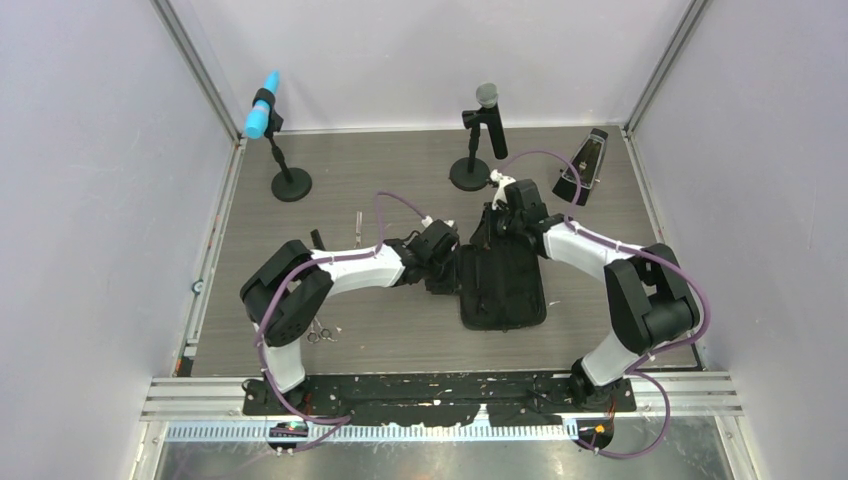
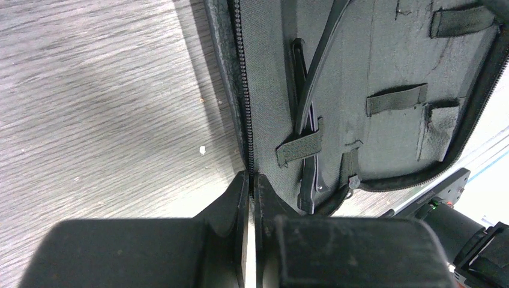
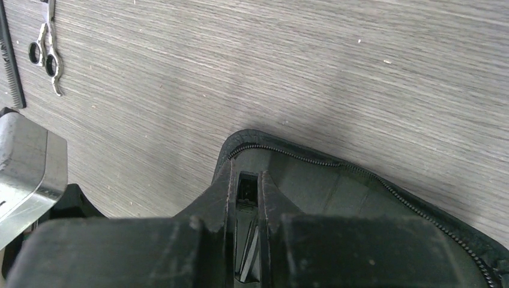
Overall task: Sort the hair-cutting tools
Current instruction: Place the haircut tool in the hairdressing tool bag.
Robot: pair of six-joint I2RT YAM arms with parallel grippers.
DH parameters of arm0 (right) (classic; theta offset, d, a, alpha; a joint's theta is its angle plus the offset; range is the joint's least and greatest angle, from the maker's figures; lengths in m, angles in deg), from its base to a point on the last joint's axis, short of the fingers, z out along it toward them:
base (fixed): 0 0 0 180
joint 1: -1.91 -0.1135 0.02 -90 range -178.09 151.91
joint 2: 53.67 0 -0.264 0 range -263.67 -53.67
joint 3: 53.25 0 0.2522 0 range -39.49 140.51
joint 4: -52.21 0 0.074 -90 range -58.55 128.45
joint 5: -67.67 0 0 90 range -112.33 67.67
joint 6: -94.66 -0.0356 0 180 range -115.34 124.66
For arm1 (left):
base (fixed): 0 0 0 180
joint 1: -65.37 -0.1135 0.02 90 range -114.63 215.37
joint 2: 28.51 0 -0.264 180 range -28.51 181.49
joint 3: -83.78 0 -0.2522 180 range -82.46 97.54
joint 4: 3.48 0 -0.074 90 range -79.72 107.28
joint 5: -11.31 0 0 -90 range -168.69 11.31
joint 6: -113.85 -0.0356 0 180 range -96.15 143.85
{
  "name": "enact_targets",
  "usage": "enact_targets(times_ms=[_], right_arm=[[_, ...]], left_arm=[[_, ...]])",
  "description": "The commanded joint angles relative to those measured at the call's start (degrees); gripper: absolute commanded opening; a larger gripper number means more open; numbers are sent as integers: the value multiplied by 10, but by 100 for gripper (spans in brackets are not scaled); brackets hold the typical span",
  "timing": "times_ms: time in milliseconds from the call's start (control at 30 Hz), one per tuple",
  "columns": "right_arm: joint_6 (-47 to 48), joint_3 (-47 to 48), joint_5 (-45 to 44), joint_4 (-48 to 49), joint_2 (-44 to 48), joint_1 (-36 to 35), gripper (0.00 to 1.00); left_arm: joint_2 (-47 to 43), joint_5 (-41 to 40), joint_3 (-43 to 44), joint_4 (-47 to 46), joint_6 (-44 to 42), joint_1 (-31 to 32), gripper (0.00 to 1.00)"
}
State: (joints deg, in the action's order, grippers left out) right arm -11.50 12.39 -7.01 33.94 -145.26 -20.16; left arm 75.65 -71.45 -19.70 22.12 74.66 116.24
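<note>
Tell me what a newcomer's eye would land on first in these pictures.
The open black case lies in the middle with both grippers at it: the left gripper shut on its zip edge, the right gripper shut at its far rim. Behind stand a blue-headed microphone at far left and a grey-headed microphone at far centre. A pair of silver scissors lies loose at near left.

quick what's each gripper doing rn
left gripper: closed, pinching the zip case at its zipper edge
right gripper: closed over the case's end, holding it
</note>
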Motion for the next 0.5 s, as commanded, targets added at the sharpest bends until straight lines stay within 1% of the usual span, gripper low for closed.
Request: enact_targets(times_ms=[0,133,333,467], right_arm=[[17,35,-51,-35,-10,-22,5],[10,57,-115,-90,-19,-44,5],[-17,83,-184,-157,-30,-70,5],[-34,93,-205,-185,-32,-84,5]], left_arm=[[6,12,15,-27,12,-1,0],[5,13,7,-37,24,-1,0],[-10,9,-9,-53,43,-1,0],[-20,7,-17,-61,49,-1,0]])
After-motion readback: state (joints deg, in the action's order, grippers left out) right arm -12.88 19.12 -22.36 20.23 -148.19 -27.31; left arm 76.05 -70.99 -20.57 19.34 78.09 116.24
